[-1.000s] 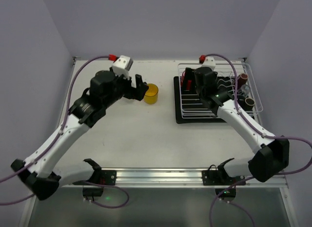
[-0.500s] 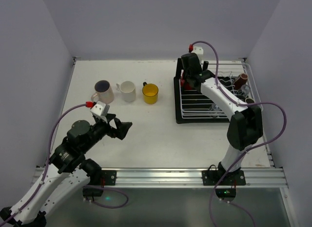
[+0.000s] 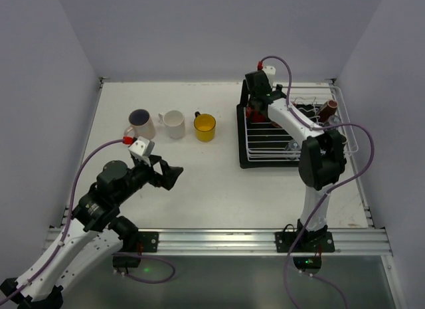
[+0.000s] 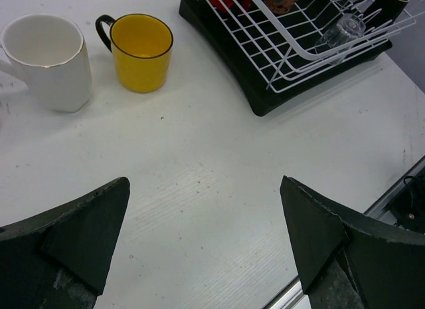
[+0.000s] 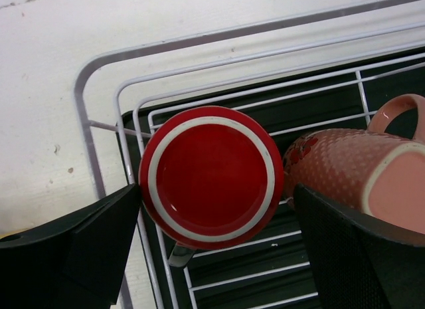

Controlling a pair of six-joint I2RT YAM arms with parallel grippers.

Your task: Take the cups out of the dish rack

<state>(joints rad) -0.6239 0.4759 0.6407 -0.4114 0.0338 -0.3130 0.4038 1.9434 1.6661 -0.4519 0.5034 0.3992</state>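
Three cups stand on the table: cream with dark inside (image 3: 141,123), white (image 3: 174,123) and yellow (image 3: 204,127). The white (image 4: 48,60) and yellow (image 4: 141,51) cups also show in the left wrist view. The white wire dish rack (image 3: 265,149) holds a red cup (image 5: 209,176), base up, in its far left corner, with a pinkish-brown mug (image 5: 352,173) lying beside it. My right gripper (image 5: 218,189) is open with a finger on each side of the red cup. My left gripper (image 3: 169,176) is open and empty over bare table, near the yellow cup.
A dark brown cup (image 3: 329,109) and a clear glass (image 4: 342,31) lie in the rack's right part. The rack sits on a black tray (image 3: 242,159). The rack's raised wire rim (image 5: 99,63) runs close to my right gripper's left finger. The table's near edge has a metal rail (image 3: 219,239).
My left arm has drawn back from the yellow cup toward the table's near side, uncovering the cream and white cups. My right gripper has moved to the rack's far left corner over the red cup.
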